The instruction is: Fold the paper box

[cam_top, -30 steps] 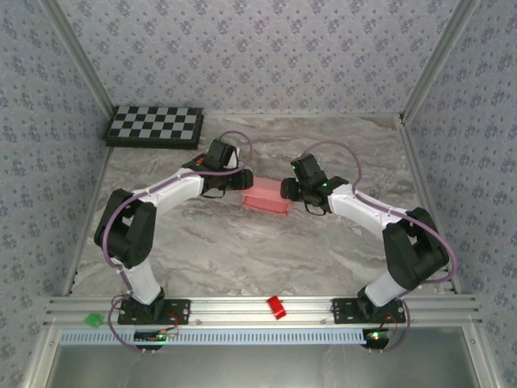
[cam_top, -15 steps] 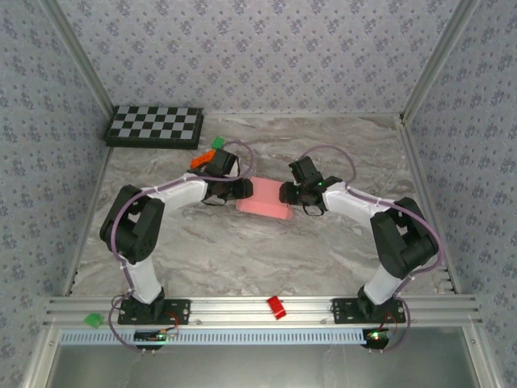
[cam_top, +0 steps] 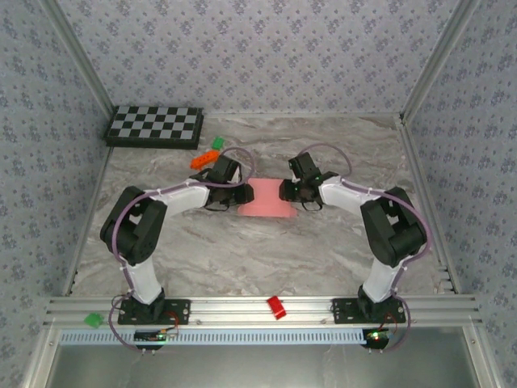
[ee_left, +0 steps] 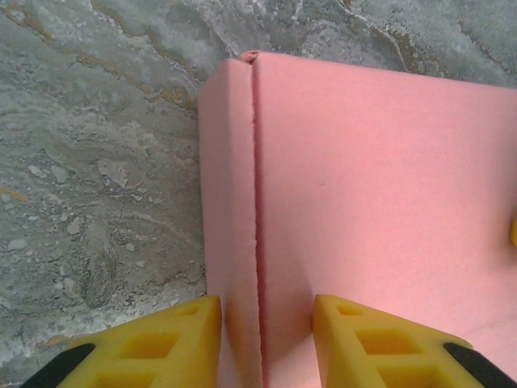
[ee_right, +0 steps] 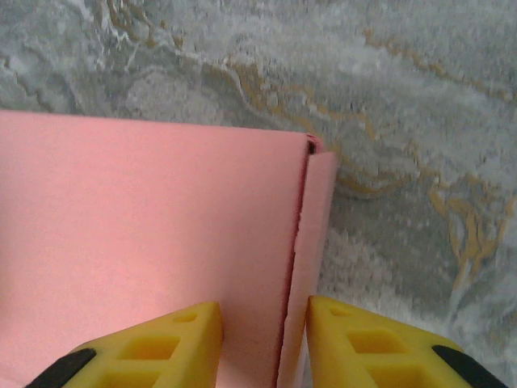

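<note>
My left gripper and right gripper straddle end seams of the paper box, probably to crease them; whether they pinch is unclear.

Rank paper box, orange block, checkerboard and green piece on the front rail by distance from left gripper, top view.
1. paper box, at the left gripper fingertips
2. orange block, just beyond, slightly left
3. checkerboard, far left corner
4. green piece, front rail, left end
</note>
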You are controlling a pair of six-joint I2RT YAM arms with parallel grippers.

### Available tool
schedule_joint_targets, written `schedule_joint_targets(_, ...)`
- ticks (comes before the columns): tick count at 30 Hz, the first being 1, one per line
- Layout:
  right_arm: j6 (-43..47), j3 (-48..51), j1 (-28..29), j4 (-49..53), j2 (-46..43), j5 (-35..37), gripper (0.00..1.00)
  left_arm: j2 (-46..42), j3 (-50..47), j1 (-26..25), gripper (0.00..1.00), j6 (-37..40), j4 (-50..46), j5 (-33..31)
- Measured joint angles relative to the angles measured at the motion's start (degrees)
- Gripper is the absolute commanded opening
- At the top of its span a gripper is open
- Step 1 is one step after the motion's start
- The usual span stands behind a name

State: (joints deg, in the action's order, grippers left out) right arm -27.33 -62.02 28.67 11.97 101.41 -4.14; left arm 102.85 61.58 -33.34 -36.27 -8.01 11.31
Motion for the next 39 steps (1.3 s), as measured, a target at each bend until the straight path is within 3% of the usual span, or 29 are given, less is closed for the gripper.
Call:
schedule_joint_targets(14,12.28,-16.50,-0.68,8.02,10.91,-1.66,0.38,-3.76,-5.33,-2.34,0.35,-5.88,2.47,-0.92)
schedule_joint_targets(22,14.75,-18.49,-1.11,12.33,10.23,-0.11,0.49,-6.60,-5.46,-3.52,0.50,-3.96,-1.55,-0.61)
schedule_joint_targets(31,13.99,-11.63,-6.84,11.58,-6.16,0.90,0.50,-7.06,3.98,-0.63,0.63,4.66,-7.82,-4.94)
schedule_joint_targets(39,10.01,5.25,-9.99,10.14,-19.47,0.94,0.50,-0.24,12.68,2.16,0.66,14.21,-8.35,-3.13)
